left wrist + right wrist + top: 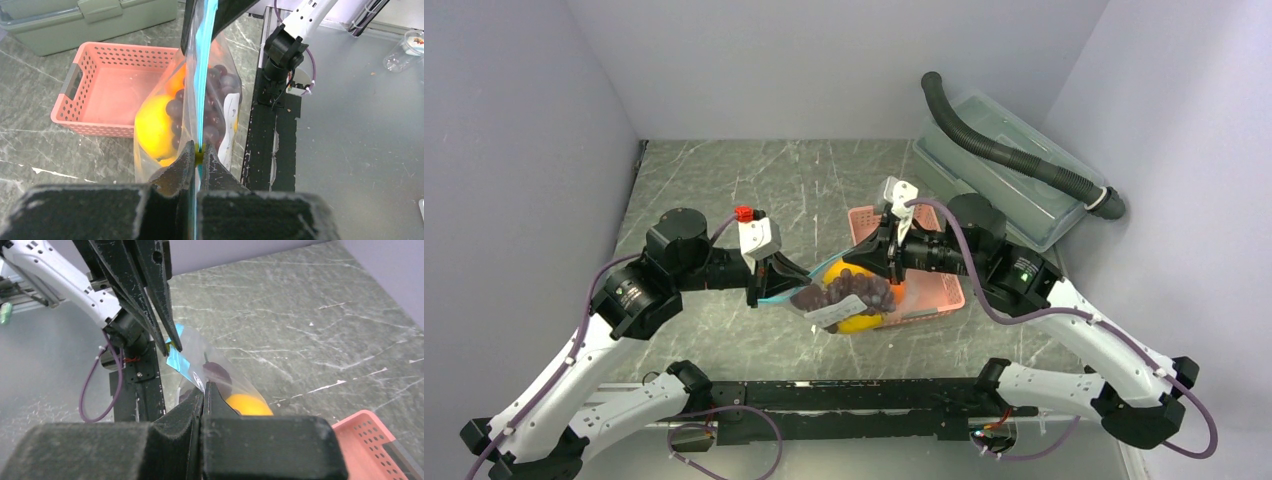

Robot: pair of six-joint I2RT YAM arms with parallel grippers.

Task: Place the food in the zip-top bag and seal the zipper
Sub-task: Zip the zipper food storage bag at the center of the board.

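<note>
The zip-top bag (849, 300) hangs between both grippers just above the table, in front of the pink basket. Through its clear wall I see the food: a yellow fruit (152, 125), dark purple grapes (215, 107) and an orange (175, 82). My left gripper (200, 151) is shut on the zipper (204, 75), the blue-teal strip, with a small yellow piece pinched between its tips. My right gripper (205, 386) is shut on the bag's clear top edge at the other end of the strip (179, 360). From above, the left gripper (800, 289) and the right gripper (861, 266) flank the bag.
The pink slotted basket (944, 290) sits behind and to the right of the bag. A large clear lidded box (1014, 190) with a black corrugated hose (1004, 150) across it stands at the back right. The black base rail (854, 395) runs along the near edge.
</note>
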